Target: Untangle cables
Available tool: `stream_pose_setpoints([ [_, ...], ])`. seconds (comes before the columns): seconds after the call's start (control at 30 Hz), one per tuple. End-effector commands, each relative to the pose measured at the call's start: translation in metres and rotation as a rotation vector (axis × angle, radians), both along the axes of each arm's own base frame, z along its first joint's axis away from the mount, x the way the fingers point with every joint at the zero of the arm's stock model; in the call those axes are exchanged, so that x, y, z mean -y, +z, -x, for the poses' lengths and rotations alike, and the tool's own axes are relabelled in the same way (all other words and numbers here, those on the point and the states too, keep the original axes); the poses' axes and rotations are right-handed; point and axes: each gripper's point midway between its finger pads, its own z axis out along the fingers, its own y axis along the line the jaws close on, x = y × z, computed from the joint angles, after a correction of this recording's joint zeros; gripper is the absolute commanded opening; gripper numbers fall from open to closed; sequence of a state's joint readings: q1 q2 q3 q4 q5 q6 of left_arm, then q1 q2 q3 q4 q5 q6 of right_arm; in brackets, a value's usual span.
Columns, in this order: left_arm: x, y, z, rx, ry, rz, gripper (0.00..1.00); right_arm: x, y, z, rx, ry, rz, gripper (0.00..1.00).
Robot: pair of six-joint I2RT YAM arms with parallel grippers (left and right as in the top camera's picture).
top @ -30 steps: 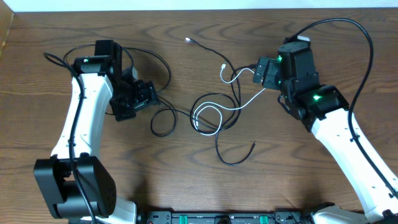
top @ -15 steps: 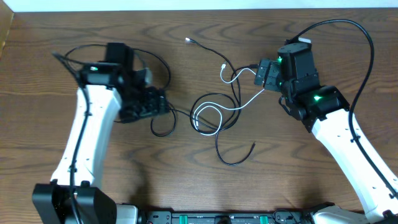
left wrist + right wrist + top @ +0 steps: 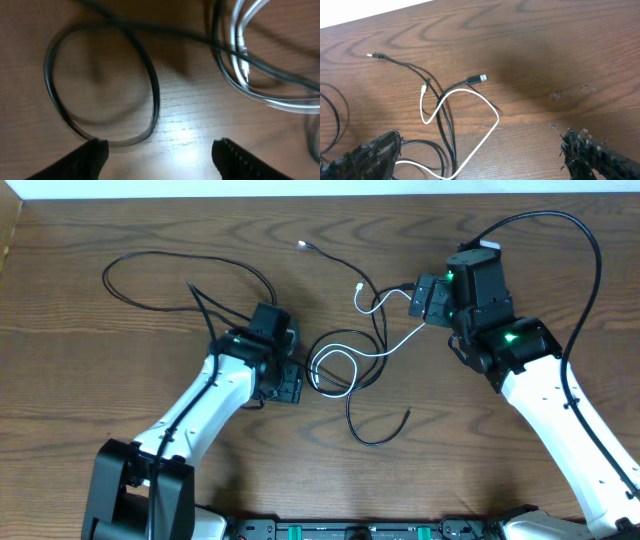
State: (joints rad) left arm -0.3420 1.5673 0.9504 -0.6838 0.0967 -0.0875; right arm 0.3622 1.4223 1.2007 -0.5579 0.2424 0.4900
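Black cable loop [image 3: 152, 95] beneath left hand [image 3: 160, 154]

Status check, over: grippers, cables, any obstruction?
Left gripper open, low beside black cable loop. Right gripper open, empty. White cable tangled with black cables. No obstruction seen.

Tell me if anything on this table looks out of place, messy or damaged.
The white cable is looped through the black cables mid-table, a tangle rather than neat runs. In the right wrist view, the fingertips of the right end effector look ragged and crumbly, with small specks on the table nearby.
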Motion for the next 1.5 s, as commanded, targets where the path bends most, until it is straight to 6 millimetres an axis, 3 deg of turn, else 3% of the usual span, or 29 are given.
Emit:
stream_pose_setpoints([
  [0.0, -0.011, -0.014, -0.005, 0.051, -0.001, -0.07, 0.72, 0.004, 0.002, -0.001, 0.005, -0.019, -0.002, 0.99],
  [0.27, -0.007, -0.024, -0.018, 0.1, -0.041, -0.07, 0.66, 0.004, 0.002, -0.001, 0.006, -0.019, -0.003, 0.99],
  [0.43, -0.008, -0.04, -0.011, 0.04, -0.04, -0.077, 0.57, 0.004, 0.002, -0.001, 0.005, -0.019, -0.002, 0.99],
  [0.53, -0.009, -0.046, -0.007, 0.015, -0.032, -0.085, 0.4, 0.004, 0.002, -0.001, 0.006, -0.019, -0.003, 0.99],
  [0.6, -0.009, -0.044, -0.008, 0.021, -0.032, -0.083, 0.12, 0.003, 0.002, -0.001, 0.008, -0.019, -0.003, 0.99],
  [0.63, -0.009, -0.043, -0.009, 0.027, -0.031, -0.08, 0.08, 0.003, 0.002, -0.001, 0.008, -0.019, -0.003, 0.99],
  [0.73, -0.007, -0.03, -0.014, 0.054, -0.011, -0.066, 0.07, 0.003, 0.002, -0.001, 0.008, -0.019, -0.003, 0.99],
  [0.83, -0.002, 0.008, -0.023, 0.11, 0.071, -0.02, 0.07, 0.004, 0.002, -0.001, 0.007, -0.019, -0.003, 0.99],
  [0.9, 0.012, 0.041, -0.027, 0.15, 0.061, 0.07, 0.07, 0.004, 0.002, -0.001, 0.005, -0.019, -0.002, 0.99],
  [1.03, 0.053, 0.133, -0.033, 0.299, -0.025, 0.348, 0.07, 0.004, -0.001, 0.0, -0.007, -0.017, 0.001, 0.99],
  [1.13, 0.069, 0.221, -0.031, 0.506, -0.103, 0.511, 0.07, -0.006, -0.009, 0.006, -0.048, 0.031, -0.029, 0.99],
  [1.27, 0.075, 0.304, -0.021, 0.721, -0.151, 0.646, 0.07, -0.028, -0.02, 0.014, -0.107, 0.167, -0.075, 0.99],
  [1.47, 0.075, 0.406, -0.008, 1.018, -0.18, 0.83, 0.07, -0.062, -0.03, 0.025, -0.179, 0.309, -0.194, 0.99],
])
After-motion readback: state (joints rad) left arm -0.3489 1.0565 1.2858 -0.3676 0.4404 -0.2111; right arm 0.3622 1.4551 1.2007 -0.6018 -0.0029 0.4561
